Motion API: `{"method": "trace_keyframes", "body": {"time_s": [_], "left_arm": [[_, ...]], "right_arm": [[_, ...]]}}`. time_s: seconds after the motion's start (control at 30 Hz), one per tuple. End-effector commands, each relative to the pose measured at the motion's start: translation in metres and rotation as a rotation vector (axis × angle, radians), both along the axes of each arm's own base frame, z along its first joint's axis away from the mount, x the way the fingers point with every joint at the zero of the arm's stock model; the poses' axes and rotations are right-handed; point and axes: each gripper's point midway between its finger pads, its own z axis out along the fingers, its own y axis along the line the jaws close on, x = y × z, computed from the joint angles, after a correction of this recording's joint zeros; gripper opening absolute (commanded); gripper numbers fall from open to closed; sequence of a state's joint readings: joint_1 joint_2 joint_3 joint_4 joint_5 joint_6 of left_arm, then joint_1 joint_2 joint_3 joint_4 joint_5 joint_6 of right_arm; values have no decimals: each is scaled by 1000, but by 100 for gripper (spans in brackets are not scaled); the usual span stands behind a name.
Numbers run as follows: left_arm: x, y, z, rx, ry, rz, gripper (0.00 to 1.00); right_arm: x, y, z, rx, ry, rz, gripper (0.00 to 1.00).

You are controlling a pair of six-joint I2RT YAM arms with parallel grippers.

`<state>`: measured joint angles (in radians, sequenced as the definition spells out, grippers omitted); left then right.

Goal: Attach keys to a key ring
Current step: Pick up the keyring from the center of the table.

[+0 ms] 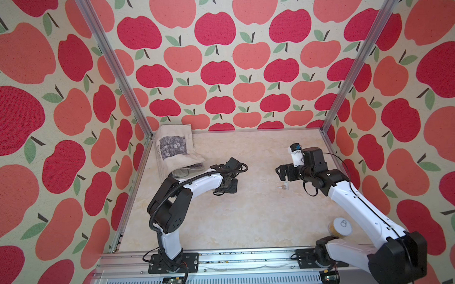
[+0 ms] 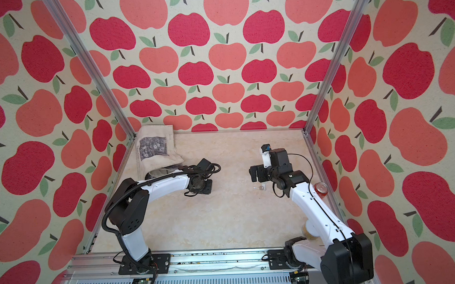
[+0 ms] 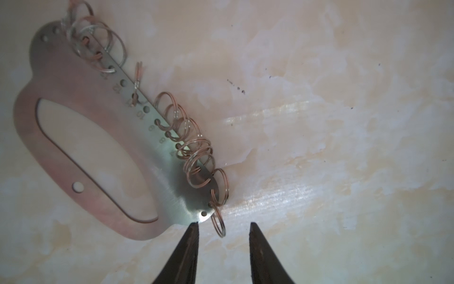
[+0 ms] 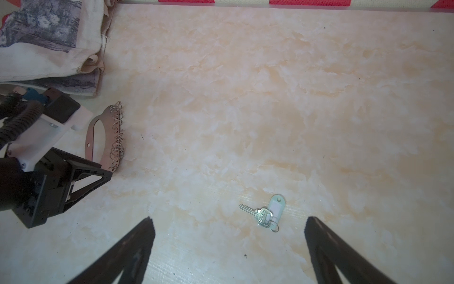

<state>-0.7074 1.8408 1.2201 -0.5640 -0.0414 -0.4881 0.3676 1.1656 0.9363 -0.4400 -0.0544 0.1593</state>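
The key ring (image 3: 103, 157) is a flat grey-brown D-shaped plate lying on the marble table, with small wire rings along its straight edge. My left gripper (image 3: 223, 224) points down at the plate's end corner. It is open, its tips either side of the last wire ring (image 3: 218, 222), one tip touching the plate's edge. The key ring (image 4: 98, 137) also shows in the right wrist view. The key (image 4: 258, 214), silver with a pale blue-white plastic tag, lies flat, seen in both top views (image 1: 282, 187) (image 2: 260, 187). My right gripper (image 4: 228, 221) hovers wide open just behind it, holding nothing.
A folded cloth bag (image 1: 174, 149) (image 2: 156, 147) lies in the back left corner, close to the left arm. A white-lidded jar (image 1: 341, 227) stands front right beside the right arm, and a red can (image 2: 321, 188) by the right wall. Apple-patterned walls enclose the table.
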Motion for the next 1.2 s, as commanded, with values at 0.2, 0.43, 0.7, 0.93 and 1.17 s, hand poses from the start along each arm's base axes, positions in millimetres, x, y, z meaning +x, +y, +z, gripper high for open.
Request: {"method": "trace_keyframes", "body": {"time_s": [0.2, 0.43, 0.7, 0.93, 1.17], "left_arm": [[-8, 7, -14, 58, 21, 32, 30], [-6, 13, -18, 105, 24, 38, 23], [-7, 16, -4, 115, -6, 31, 0], [-17, 18, 48, 111, -137, -99, 0], [-27, 13, 128, -38, -370, -310, 0]], "right_arm": [[-3, 2, -5, 10, 5, 2, 99], [-3, 1, -1, 10, -9, -1, 99], [-4, 1, -1, 10, -14, 1, 99], [-4, 8, 2, 43, -33, 35, 99], [-9, 24, 18, 103, -91, 122, 99]]}}
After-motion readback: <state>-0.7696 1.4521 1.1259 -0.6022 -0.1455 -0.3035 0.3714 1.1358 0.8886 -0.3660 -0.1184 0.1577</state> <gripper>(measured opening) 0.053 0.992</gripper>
